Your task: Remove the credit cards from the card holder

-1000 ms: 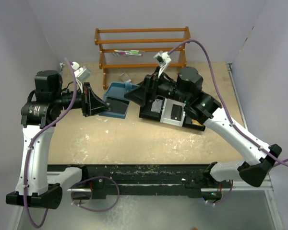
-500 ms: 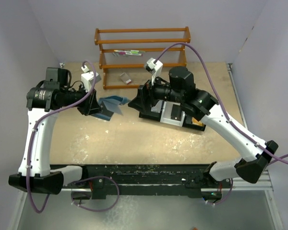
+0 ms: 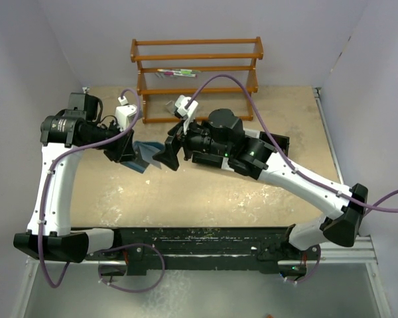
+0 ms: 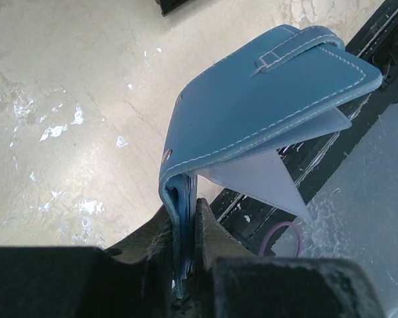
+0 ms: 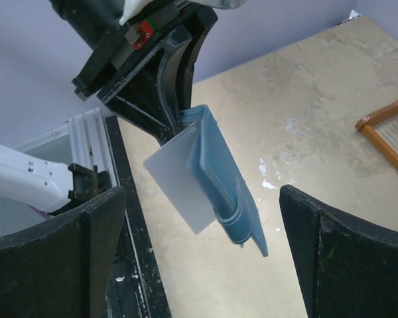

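The left gripper [image 4: 186,265] is closed on one end of the small teal-blue soft leather-like wallet [image 4: 265,93]. It holds the wallet lifted over the beige tabletop [image 3: 205,192], left of centre in the top view, and offered toward the right gripper [image 3: 167,154]. That one stands wide open just beside, probably to take hold of the wallet.

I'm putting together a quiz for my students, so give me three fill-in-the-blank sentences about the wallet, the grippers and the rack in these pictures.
1. The gripper clamping the wallet belongs to the ____ arm.
2. The right gripper, facing the pale card that sticks out of the wallet, is ____.
3. The rack at the back of the table is made of ____.
Missing words: left; open; wood.
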`<act>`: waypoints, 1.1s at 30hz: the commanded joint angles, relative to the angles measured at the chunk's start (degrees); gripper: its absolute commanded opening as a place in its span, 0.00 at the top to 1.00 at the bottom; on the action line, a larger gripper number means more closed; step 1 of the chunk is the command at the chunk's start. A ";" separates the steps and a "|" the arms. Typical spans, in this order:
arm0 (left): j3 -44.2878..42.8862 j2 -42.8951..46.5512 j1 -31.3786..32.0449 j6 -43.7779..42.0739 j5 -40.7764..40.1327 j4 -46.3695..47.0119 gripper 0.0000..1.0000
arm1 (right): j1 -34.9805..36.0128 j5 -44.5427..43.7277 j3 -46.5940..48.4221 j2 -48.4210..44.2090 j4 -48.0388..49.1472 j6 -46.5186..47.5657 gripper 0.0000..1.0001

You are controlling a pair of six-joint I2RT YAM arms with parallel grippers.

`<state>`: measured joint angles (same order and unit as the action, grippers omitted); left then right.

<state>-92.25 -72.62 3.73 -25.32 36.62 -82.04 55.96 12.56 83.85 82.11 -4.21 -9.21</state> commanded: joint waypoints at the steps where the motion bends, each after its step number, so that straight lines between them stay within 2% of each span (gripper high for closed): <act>1: -3.04 0.64 0.16 -2.28 1.88 -0.67 0.99 | 0.22 -1.05 -1.05 -0.69 7.52 0.70 0.00; 7: -4.08 0.19 0.14 -2.45 2.60 -1.78 0.99 | 2.28 -0.13 -2.57 -0.16 9.41 1.46 0.00; 14: -4.09 0.16 0.14 -1.75 1.96 -1.37 0.99 | 7.47 -5.70 -1.95 1.42 9.57 3.85 0.00; 17: -4.15 0.18 0.15 -1.60 1.96 -1.37 0.99 | 9.70 -11.05 -1.22 2.58 8.51 5.54 0.00; 21: -4.57 0.15 0.23 -1.65 2.37 -1.78 0.99 | 13.42 -25.02 1.04 5.39 5.96 9.66 0.00; 27: -4.92 0.45 0.15 -2.19 2.90 -2.50 1.00 | 15.80 -35.10 2.44 6.48 6.49 13.90 0.00; 29: -5.05 0.54 0.25 -2.42 3.36 -2.87 1.00 | 15.97 -38.56 2.69 6.62 7.00 14.91 0.06; 31: -5.44 0.59 0.16 -2.87 4.17 -3.43 1.00 | 15.96 -41.68 3.32 6.95 7.16 15.43 0.20; 33: -5.71 0.85 0.20 -3.40 5.20 -3.97 0.99 | 15.93 -42.52 4.66 7.56 4.73 15.31 0.40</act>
<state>-95.18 -72.75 3.77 -26.68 37.80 -85.32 71.96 -22.00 83.50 89.97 0.21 4.10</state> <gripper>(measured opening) 0.153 0.752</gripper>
